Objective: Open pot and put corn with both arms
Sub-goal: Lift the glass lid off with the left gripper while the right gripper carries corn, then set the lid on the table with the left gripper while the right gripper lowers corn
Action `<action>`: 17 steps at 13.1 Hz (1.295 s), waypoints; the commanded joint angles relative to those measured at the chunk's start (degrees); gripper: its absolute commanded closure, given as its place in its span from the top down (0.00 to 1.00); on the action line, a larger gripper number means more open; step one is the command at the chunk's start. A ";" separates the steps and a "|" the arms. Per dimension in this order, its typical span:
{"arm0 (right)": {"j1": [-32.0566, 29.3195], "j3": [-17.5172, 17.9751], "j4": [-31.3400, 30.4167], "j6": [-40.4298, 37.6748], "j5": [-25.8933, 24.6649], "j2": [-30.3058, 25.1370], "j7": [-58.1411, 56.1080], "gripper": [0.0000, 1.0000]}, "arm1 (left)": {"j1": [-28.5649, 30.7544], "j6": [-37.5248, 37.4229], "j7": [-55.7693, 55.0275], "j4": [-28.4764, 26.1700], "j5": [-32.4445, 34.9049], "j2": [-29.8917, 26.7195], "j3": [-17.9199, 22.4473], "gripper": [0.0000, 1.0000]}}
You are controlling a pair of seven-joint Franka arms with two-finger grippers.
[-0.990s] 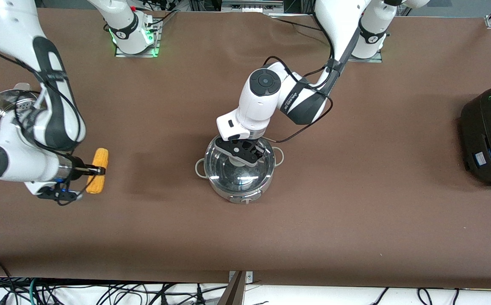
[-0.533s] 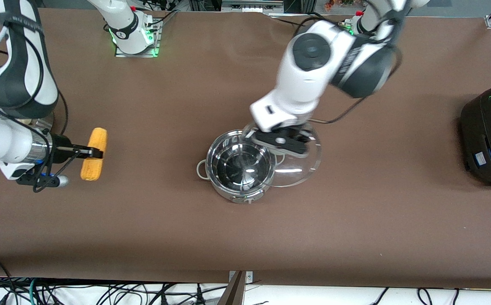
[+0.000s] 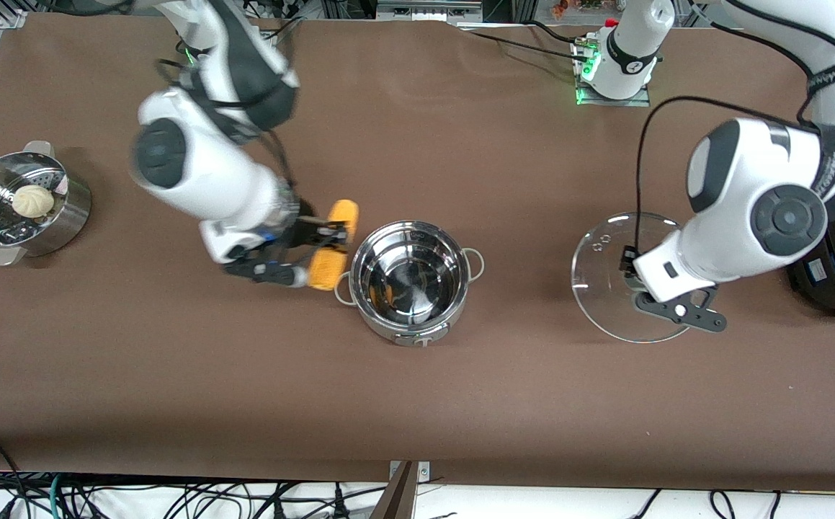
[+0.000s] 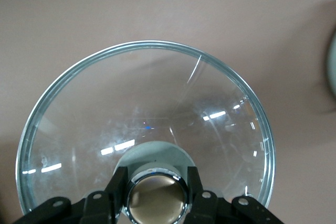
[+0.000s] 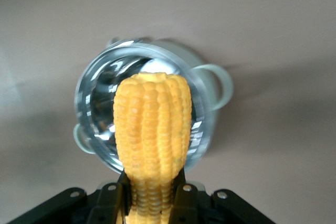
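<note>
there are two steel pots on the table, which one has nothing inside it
The pot mid-table, beside the corn held by the right gripper, is empty. The perforated steamer at the right arm's end holds a white bun.

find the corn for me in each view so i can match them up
Front view: the corn is held in the right gripper, beside the open pot toward the right arm's end of the table.
Left wrist view: not in it; only the glass lid held by the left gripper.
Right wrist view: the corn fills the middle, between the jaws.
Shared landmark: the pot, in the front and right wrist views.
</note>
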 commanded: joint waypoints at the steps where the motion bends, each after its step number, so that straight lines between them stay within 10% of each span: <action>1: 3.03 -0.46 3.08 2.38 -4.76 4.72 2.61 0.00 | 0.63 12.39 0.96 -15.85 2.46 -5.54 -0.97 0.06; 5: 5.23 -0.46 3.08 9.31 -7.67 10.96 2.35 0.00 | 2.92 33.07 0.96 -31.70 3.26 -5.98 -1.06 0.25; 8: 7.07 -0.55 3.08 14.42 -8.03 14.04 2.70 0.00 | 2.92 33.02 0.70 -32.08 3.26 -6.94 -1.14 1.00; 9: 7.34 -0.55 3.08 15.04 -8.03 14.75 2.70 0.14 | 2.74 30.92 0.18 -31.47 3.26 -8.34 -1.23 1.00; 11: 8.13 -0.55 2.99 15.57 -8.20 15.02 2.79 0.99 | 2.13 23.21 -0.18 -28.06 2.73 -11.86 -1.58 1.00; 17: -1.93 -0.99 2.99 0.68 -10.84 4.06 -10.06 1.00 | 2.92 -1.15 -5.63 -6.71 1.42 -15.39 -1.76 1.00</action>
